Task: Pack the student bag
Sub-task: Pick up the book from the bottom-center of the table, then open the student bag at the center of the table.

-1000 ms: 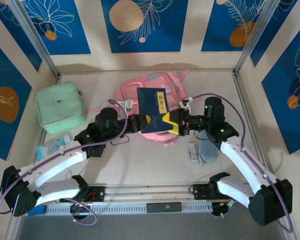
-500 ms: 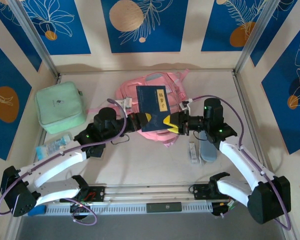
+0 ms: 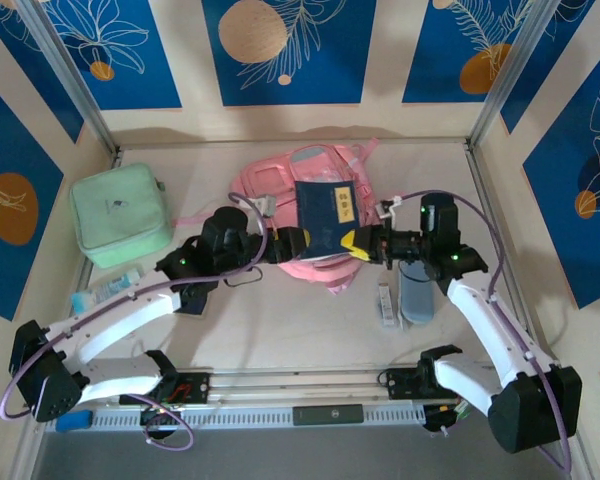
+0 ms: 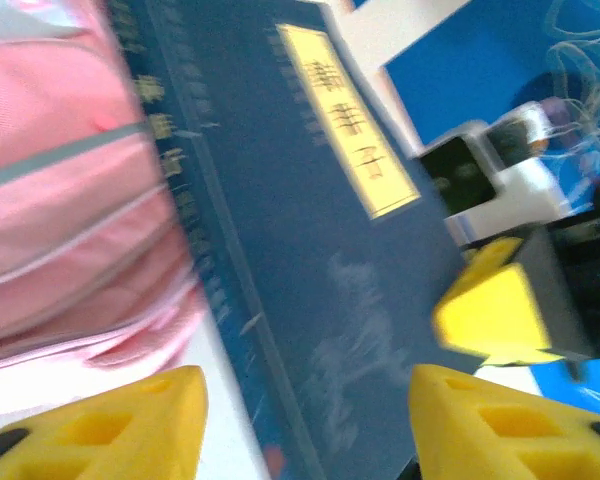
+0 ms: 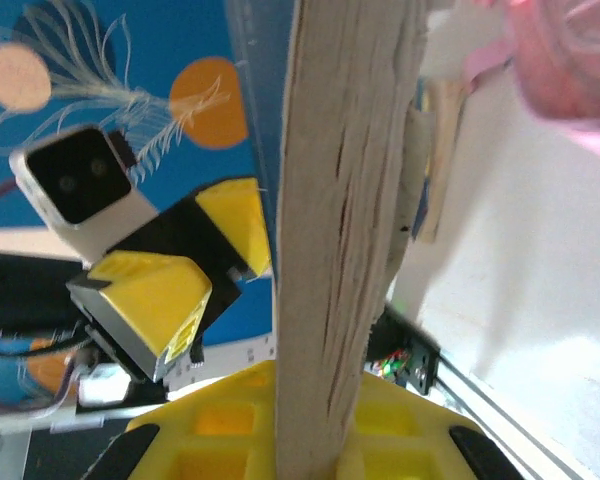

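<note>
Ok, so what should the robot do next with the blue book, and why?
Probably the left gripper should back away a little from the blue book. Its jaws stand open, while the right gripper is clamped on the book's edge, holding it over the pink student bag. With the left arm out of the way, the right one could lower the book toward the bag.
</note>
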Tool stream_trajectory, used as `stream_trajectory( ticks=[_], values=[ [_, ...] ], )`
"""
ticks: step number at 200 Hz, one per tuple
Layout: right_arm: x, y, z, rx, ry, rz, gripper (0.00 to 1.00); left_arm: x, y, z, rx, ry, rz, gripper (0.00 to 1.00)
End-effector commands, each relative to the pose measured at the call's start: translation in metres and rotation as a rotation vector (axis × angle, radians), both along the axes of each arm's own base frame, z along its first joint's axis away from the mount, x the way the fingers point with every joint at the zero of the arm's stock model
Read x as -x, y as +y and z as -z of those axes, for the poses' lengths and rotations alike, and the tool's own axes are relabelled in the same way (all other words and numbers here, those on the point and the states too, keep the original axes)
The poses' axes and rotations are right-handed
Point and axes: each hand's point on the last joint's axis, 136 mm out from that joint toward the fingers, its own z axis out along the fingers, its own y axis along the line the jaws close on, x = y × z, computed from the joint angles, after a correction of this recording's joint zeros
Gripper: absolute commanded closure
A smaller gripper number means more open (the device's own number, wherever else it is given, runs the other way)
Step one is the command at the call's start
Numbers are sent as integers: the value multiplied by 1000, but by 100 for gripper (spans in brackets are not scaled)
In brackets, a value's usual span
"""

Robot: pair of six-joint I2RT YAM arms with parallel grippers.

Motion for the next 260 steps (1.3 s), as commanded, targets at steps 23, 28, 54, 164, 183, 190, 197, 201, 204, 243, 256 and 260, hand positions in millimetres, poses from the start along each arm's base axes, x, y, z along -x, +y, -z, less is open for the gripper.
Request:
stream_trajectory(
  ticks=[23, 28, 54, 164, 183, 190, 197, 201, 204, 243, 256, 260],
  values=[
    [-7, -56, -1, 118, -7, 184, 100, -17, 5, 47, -518, -160, 165, 36],
    [-8, -62, 0, 119, 1, 202, 100, -19, 0, 51, -550, -180, 204, 36],
    [-13, -90, 8, 136, 31, 304, 100, -25, -28, 73, -638, -258, 347, 34],
    [-28, -138, 48, 216, 124, 507, 100, -69, -141, 166, -652, -176, 554, 47],
    [-29, -142, 50, 205, 129, 522, 100, -79, -142, 180, -700, -162, 532, 53],
    [-30, -143, 51, 196, 131, 523, 100, -84, -142, 181, -713, -162, 519, 56],
    [-30, -142, 52, 190, 135, 521, 100, -86, -143, 182, -719, -164, 511, 58],
    [-30, -142, 53, 188, 138, 521, 100, -87, -142, 183, -720, -164, 509, 60],
    [-31, -142, 54, 188, 139, 521, 100, -88, -142, 184, -720, -164, 507, 62],
    [-31, -142, 55, 177, 141, 513, 100, -89, -143, 191, -700, -131, 519, 91],
    [-31, -142, 54, 181, 137, 512, 100, -90, -141, 185, -703, -128, 511, 99],
    [-31, -142, 53, 182, 136, 512, 100, -90, -140, 182, -702, -128, 510, 100]
  ],
)
